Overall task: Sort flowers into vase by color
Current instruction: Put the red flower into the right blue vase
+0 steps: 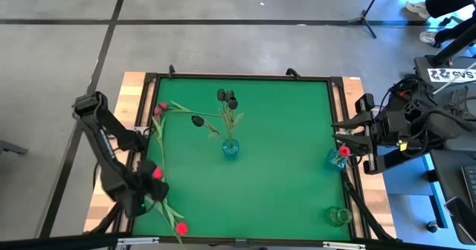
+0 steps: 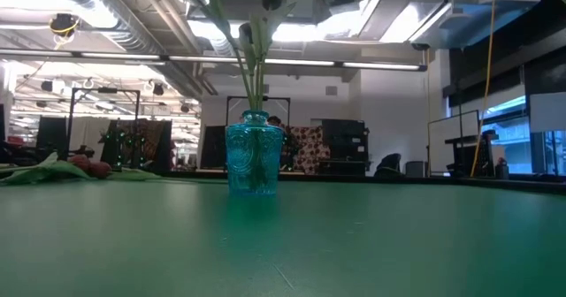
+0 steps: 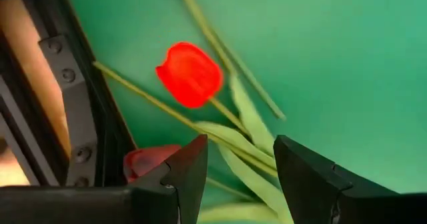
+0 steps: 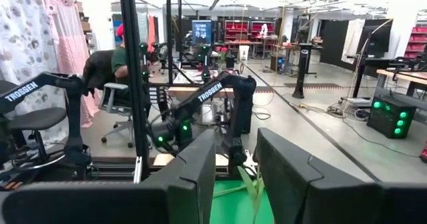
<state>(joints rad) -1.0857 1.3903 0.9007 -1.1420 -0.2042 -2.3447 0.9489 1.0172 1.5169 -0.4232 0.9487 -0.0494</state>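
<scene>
on the table: green felt-covered table (image 1: 282,153) with a dark frame, seen from above with both dark arms at its sides.
left end effector (image 3: 240,159): at the near left corner of the table, low over a heap of stems; fingers spread apart with a gap between them, holding nothing; green stems and leaves lie under the gap.
bright red tulip head (image 3: 190,74): lying on the felt just beyond the left end effector's fingers, on a thin green stem; a second red tulip head (image 3: 148,161) sits close beside one finger, near the table frame.
near-left red flower (image 1: 181,227): lying at the table's near left edge.
loose flowers on the left: long-stemmed maroon-pink tulips (image 1: 162,106) lying flat toward the far left.
blue glass vase (image 1: 230,148): upright at the table's middle, holding black tulips (image 1: 226,96) on long green stems.
right blue vase (image 1: 338,158): at the right edge, with a red tulip (image 1: 343,152) in it.
clear green glass vase (image 1: 339,216): near right corner.
right end effector (image 4: 235,164): at the right edge beside the right blue vase, raised; fingers parted, nothing between them.
</scene>
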